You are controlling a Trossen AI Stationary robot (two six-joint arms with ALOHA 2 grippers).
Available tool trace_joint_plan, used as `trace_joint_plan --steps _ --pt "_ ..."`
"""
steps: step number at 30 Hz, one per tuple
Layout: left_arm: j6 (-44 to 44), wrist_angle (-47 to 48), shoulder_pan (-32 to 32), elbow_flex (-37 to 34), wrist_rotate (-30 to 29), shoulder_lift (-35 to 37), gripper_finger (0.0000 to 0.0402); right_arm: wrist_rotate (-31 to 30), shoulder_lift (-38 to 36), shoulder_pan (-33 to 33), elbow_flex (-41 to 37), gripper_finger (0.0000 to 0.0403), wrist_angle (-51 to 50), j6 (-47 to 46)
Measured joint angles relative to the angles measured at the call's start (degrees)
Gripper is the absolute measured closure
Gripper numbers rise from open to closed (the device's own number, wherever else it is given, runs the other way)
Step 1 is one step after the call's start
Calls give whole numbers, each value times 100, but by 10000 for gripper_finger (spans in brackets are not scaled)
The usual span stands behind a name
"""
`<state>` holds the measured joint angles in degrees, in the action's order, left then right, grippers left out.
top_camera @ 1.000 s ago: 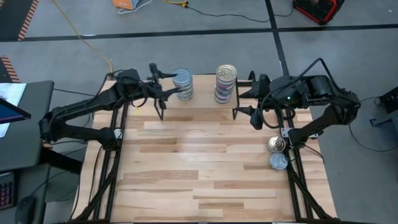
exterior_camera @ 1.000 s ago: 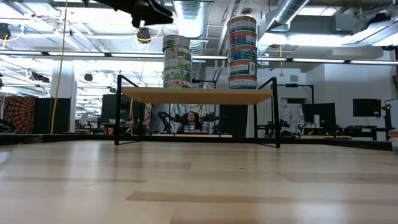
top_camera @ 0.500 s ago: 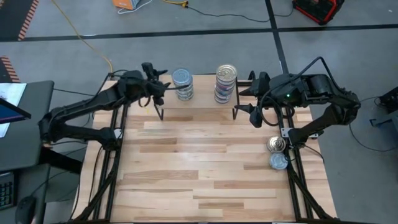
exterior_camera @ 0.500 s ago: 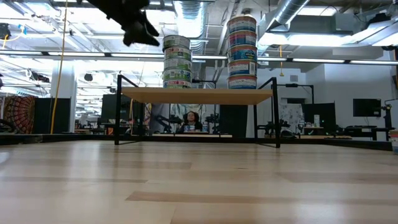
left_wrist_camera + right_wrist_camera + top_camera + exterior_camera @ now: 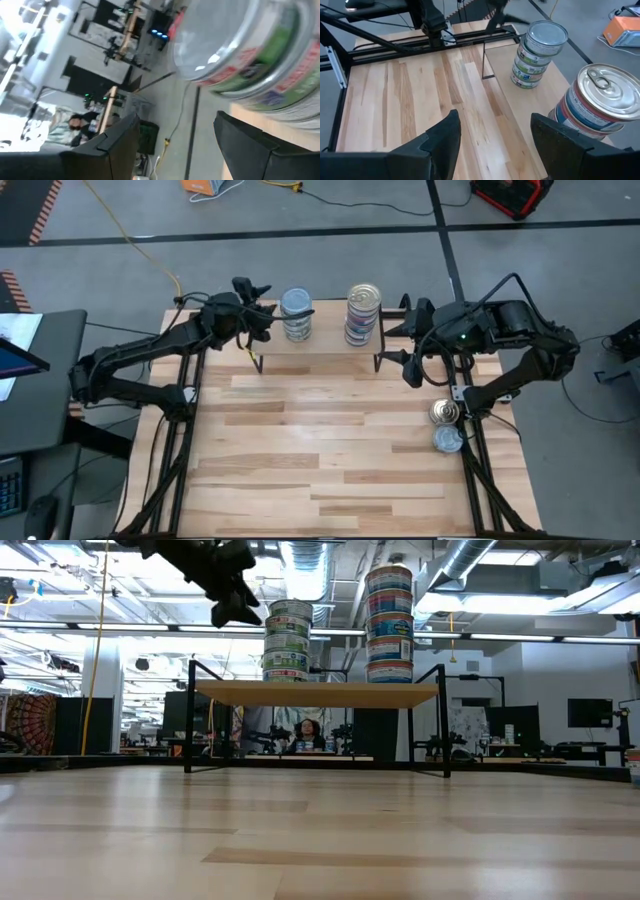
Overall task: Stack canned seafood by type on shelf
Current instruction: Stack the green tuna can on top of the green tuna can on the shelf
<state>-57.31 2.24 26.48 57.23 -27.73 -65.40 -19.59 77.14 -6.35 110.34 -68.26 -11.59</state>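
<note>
Metal tins (image 5: pixel 445 426) sit by the right table edge, two stacks (image 5: pixel 329 315) on the shelf (image 5: pixel 325 350); rigid, slick (grip the rims). Left gripper (image 5: pixel 262 322) and right gripper (image 5: pixel 408 340) spread, empty.

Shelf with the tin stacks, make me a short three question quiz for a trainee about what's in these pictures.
1. True or false: two stacks of tins stand on the shelf.
2. Which gripper is beside the left stack? A) left B) right
3. How many loose tins lie on the table near the right arm?

Key:
1. True; the right stack is the taller.
2. A; the left gripper is open beside it, holding nothing. The right gripper, also open, waits off the shelf's right end.
3. Two.
</note>
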Motion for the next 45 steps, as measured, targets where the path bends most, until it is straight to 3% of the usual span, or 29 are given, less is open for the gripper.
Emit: trace_joint_plan --steps 3,8,16,24,29,45 --pt "42 -5 -71 0 -52 253 158 2 0 0 0 137 -39 -22" --pt "334 -188 -170 0 530 462 158 2 0 50 0 137 66 44" --pt "437 -1186 -343 125 750 -113 173 1 44 50 0 137 325 159" --pt "799 338 -330 1300 575 -879 191 0 172 50 -4 137 217 113" --pt "1133 1164 -332 1665 510 -969 192 2 168 50 -7 137 203 113" --pt "1269 1233 -644 1707 649 -718 192 2 170 50 -7 137 202 164"
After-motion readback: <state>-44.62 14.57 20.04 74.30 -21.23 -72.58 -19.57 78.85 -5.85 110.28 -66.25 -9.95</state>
